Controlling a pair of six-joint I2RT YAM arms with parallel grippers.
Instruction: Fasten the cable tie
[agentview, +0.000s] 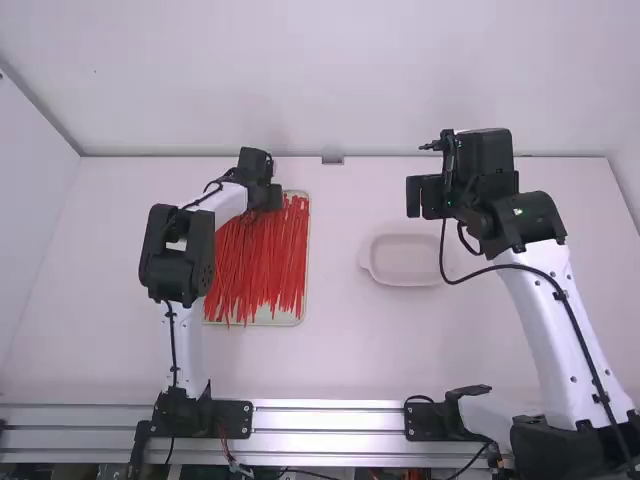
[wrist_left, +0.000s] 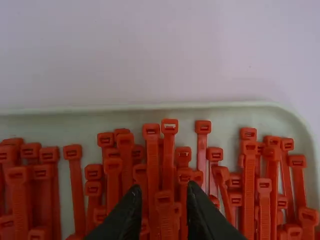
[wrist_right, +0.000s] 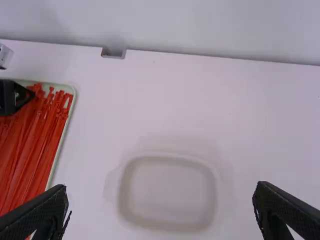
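- The left gripper (wrist_left: 161, 192) had its jaws part-way open. Its two black fingers (wrist_left: 131, 210) were pushed down into the ties (wrist_left: 170, 150) at the tray's far end, with one or two ties standing in the gap between them. As far as the left wrist view showed, nothing was pinched yet
- That spread looked chosen to straddle a single tie and leave its neighbours outside. I judged this hard here, because the heads lay crowded and overlapping
- The ties, all red, lay heaped lengthwise on the tray (wrist_left: 60, 122) with the heads I could see toward its far rim. A grip near the heads would leave the long tail free for threading
- The left arm stood over the tray's left side, its wrist bent down to the tray's far end
- The right gripper (agentview: 428, 196) hung well to the right of the tray and above the table, jaws spread wide and holding nothing. I took it to be waiting to take the tail once a tie came off the tray
- A pale dish (agentview: 405, 260) sat to the right of the tray, apart from it and bare inside. It was probably the place for fastened ties
- No tie was off the tray or looped, so the task stood at its first pick
- The risk, by my guess, was that closing there could lift two or three ties at once
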